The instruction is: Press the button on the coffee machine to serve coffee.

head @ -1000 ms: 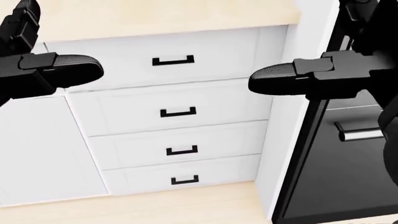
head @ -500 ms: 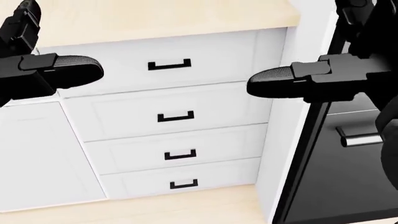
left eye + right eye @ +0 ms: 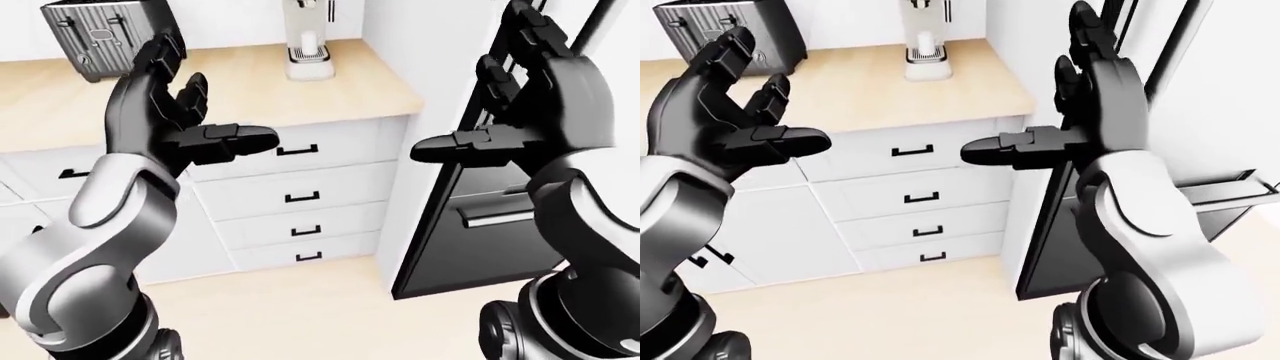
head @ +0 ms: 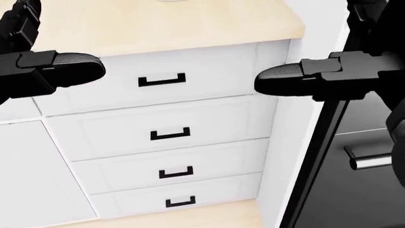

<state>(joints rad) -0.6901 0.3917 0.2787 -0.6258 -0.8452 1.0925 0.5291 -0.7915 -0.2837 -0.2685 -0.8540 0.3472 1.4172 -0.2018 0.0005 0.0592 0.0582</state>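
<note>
Up at the top of the left-eye view, the coffee machine (image 3: 308, 41) stood on the wooden counter (image 3: 350, 94), well apart from both hands. Left hand (image 3: 175, 124) was raised with fingers spread, holding nothing; right hand (image 3: 520, 112) likewise splayed, empty, beside the black oven (image 3: 490, 225). White drawers (image 4: 167, 133) sat below.

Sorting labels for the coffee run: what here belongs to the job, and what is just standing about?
Job: coffee machine, left hand, right hand, both open.
Standing about: toaster, drawers, black oven, counter.
</note>
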